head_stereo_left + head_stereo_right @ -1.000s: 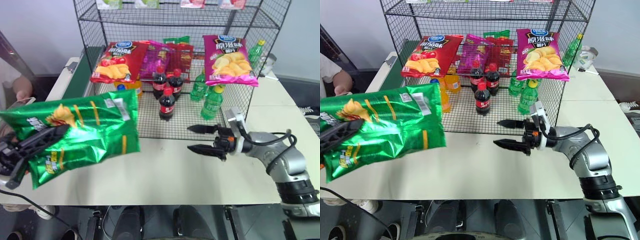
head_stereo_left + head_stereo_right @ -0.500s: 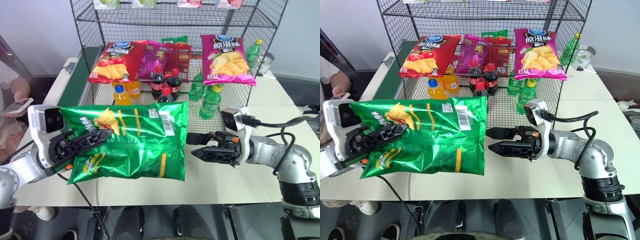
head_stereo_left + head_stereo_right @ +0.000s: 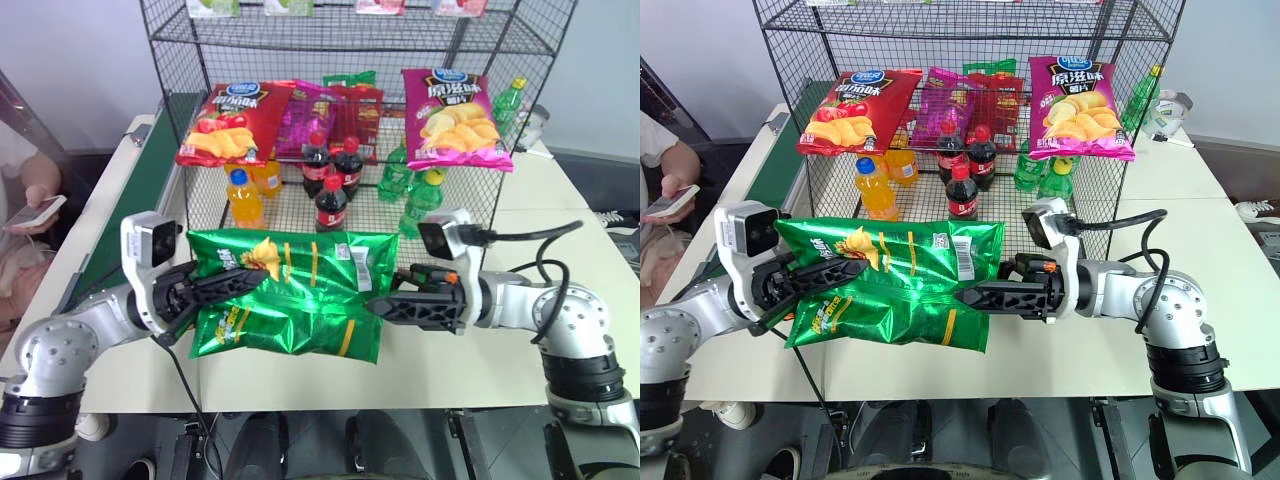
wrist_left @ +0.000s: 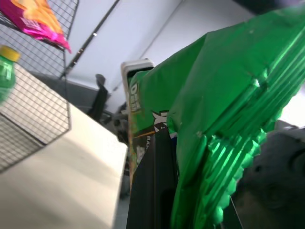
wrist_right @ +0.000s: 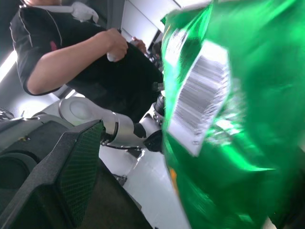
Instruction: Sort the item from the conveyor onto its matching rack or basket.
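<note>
The item, a shiny green crisp bag [image 3: 300,320], hangs flat high above the white table [image 3: 470,355] in front of the rack. My left gripper [image 3: 250,277] is shut on the bag's left end; in the left wrist view a black finger [image 4: 152,191] presses against the crinkled seam of the bag [image 4: 228,95]. From the right, my right gripper [image 3: 378,297] stands open with the bag's right edge between its jaws; the barcode side of the bag [image 5: 228,119] shows beside one finger [image 5: 76,176]. The conveyor [image 3: 140,180] runs along the left. The black wire rack [image 3: 200,40] rises behind.
On the rack's shelf lean a red crisp bag [image 3: 232,122] and a magenta one [image 3: 455,115]. Below stand cola bottles [image 3: 330,205], an orange bottle [image 3: 245,197] and green bottles [image 3: 420,200]. A person holding a phone [image 3: 30,210] sits beyond the conveyor.
My left gripper has carried the green bag right and down over the table's middle. My right gripper has moved left, rolled its wrist and come up around the bag's right edge.
</note>
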Robot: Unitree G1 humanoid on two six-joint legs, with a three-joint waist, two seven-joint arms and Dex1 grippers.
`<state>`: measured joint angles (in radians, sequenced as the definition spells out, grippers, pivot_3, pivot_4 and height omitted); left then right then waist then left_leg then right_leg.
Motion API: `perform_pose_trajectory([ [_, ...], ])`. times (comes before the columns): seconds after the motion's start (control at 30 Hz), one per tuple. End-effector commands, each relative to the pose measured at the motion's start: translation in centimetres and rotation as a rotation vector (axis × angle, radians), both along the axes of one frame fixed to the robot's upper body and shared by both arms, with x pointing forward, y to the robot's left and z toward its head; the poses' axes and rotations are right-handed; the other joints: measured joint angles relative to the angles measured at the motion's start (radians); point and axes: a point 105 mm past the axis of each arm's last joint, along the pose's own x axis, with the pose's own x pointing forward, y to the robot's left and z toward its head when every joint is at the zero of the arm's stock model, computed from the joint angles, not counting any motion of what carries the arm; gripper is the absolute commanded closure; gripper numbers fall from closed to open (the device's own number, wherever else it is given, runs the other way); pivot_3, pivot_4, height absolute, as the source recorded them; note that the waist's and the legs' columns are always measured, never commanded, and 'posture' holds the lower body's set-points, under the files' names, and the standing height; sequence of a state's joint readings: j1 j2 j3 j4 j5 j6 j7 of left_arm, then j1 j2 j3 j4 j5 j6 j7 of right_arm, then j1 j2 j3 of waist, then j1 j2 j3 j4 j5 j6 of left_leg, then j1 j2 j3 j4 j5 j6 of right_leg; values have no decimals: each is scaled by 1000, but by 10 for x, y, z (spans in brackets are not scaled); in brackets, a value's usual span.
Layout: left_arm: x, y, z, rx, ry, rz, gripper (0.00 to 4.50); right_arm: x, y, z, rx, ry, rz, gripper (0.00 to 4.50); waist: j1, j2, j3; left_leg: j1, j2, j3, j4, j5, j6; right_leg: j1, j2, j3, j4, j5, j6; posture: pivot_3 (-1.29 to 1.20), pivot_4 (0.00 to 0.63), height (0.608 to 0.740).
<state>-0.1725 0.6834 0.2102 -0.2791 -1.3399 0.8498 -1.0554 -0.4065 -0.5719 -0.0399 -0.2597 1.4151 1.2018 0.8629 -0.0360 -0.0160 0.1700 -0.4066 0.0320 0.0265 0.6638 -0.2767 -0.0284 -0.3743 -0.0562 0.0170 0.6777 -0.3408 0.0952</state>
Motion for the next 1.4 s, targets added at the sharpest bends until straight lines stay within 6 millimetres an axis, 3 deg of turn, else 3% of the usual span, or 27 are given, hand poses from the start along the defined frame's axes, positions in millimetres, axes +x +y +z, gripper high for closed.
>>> perform_pose_trajectory([
  [0.03, 0, -4, 10, -8, -102, 16, 4488, -3, 7, -1, -13, -10, 20, 0, 0, 0, 0, 0, 0, 0, 0, 0, 0, 0, 0, 0, 0, 0, 0, 0, 150, 739],
  [0.3, 1, -10, 4, 28, -156, 37, 4488, 1, 9, 0, 21, 20, 8, 0, 1, 0, 0, 0, 0, 0, 0, 0, 0, 0, 0, 0, 0, 0, 0, 0, 150, 739],
  [0.43, 2, -11, 2, 29, -165, 42, 4500, 5, 8, 0, 14, 18, -14, 1182, 1, 0, 0, 0, 0, 0, 0, 0, 0, 0, 0, 0, 0, 0, 0, 0, 150, 739],
  [0.63, 6, -9, 0, 34, -178, 75, 4500, 6, 7, -2, -1, -7, -34, 4395, 1, 0, 0, 0, 0, 0, 0, 0, 0, 0, 0, 0, -1, 0, 0, 0, 150, 739],
  [0.73, 9, -6, -4, 54, -171, 104, 4500, 8, 7, -3, -7, -21, -53, 4482, 1, 0, 0, -1, 0, 0, 0, 0, 0, 0, 0, 0, -1, 0, 0, 0, 150, 739],
  [0.83, 11, 0, -7, 68, -158, 138, 3591, 13, 6, -4, -20, -61, -92, 4500, -1, 0, 0, -1, 0, 0, 0, 0, 0, 0, 0, 0, -1, 0, 0, 0, 150, 739],
  [0.9, 11, 6, -8, 76, -148, 164, 2594, 19, 4, -5, -53, -131, -145, 4500, 0, 0, 0, -1, 0, 0, 0, 0, 0, 0, 0, 0, -1, 0, 0, 0, 150, 739],
  [1.07, 13, 26, -12, 118, -160, 273, 88, 30, -5, -14, -236, -494, -284, 4500, 2, 0, 0, -1, 0, -1, 0, 0, 0, 0, 0, -1, -3, 0, 0, 0, 150, 739],
  [1.13, 17, 36, -12, 132, -189, 350, 13, 35, -9, 0, -227, -657, -358, 4500, 3, 0, 0, -1, 0, -1, -1, 0, 0, 0, -1, -1, -3, 0, 0, 0, 150, 739],
  [1.17, 21, 44, -13, 142, -206, 418, 13, 38, -10, 18, -205, -848, -433, 4500, 4, 0, 0, -1, 0, -1, -1, 0, 0, 0, -1, -1, -3, 0, 0, 0, 150, 739],
  [1.23, 25, 52, -14, 150, -213, 476, 13, 37, -9, 42, -157, -1066, -511, 4500, 2, 0, 0, -1, 0, -1, -1, 0, 0, 0, -1, -1, -3, 0, 0, 0, 150, 739],
  [1.3, 25, 54, -15, 152, -210, 490, 13, 32, -7, 49, -135, -1128, -505, 4500, 2, 0, 0, -1, 0, -1, -1, 0, 0, 0, 0, -1, -3, 0, 0, 0, 150, 739],
  [1.4, 38, 60, -10, 148, -265, 605, 13, 32, -3, 60, -206, -1424, -546, 4500, 9, 0, 0, -1, 0, -1, -1, 0, 0, 1, -1, -1, -5, 0, 0, 0, 150, 739],
])
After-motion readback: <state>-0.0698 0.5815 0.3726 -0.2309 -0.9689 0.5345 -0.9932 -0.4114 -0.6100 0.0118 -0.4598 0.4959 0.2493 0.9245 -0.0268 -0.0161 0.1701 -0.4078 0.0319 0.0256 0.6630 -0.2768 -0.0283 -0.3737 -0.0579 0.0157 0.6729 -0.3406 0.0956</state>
